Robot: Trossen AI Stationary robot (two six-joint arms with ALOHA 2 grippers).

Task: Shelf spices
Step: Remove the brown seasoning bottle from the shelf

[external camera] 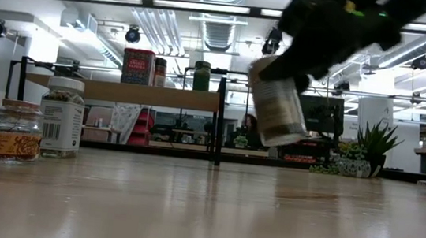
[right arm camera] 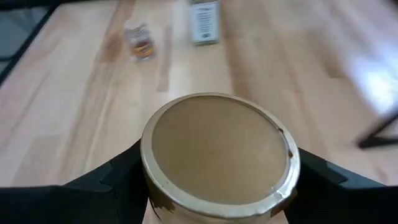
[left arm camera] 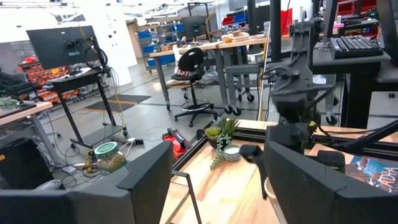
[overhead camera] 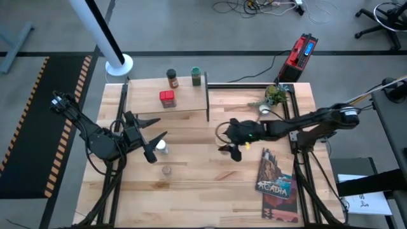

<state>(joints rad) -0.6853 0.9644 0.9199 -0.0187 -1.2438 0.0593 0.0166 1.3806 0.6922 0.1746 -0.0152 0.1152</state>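
The right end effector [overhead camera: 233,151] is clamped on the tan cylindrical canister [external camera: 277,102], holding it clear of the surface [overhead camera: 203,178] with its long axis tilted off vertical, base swung outward in the low view; in the right wrist view the canister's round end [right arm camera: 219,152] fills the space between the two fingers. The relation that matters is the one between this carried canister and the shelf [overhead camera: 187,100]: in the high view the shelf lies toward the far edge and to the left of the right end effector, its near right leg standing between the two. Three spices already stand on the shelf top, the red square tin [overhead camera: 166,97], the dark-capped brown jar [overhead camera: 172,79] and the green-lidded jar [overhead camera: 196,76], so the open room appears to be on the shelf's left part, the end farthest from the right arm. The canister would probably need to be righted before it is set down (tilted as it is, it could tip). The left end effector [overhead camera: 152,145] is spread wide and grips nothing, hovering beside the white-capped clear jar [overhead camera: 161,147] on the surface, with a second small jar [overhead camera: 166,170] just nearer the front edge.
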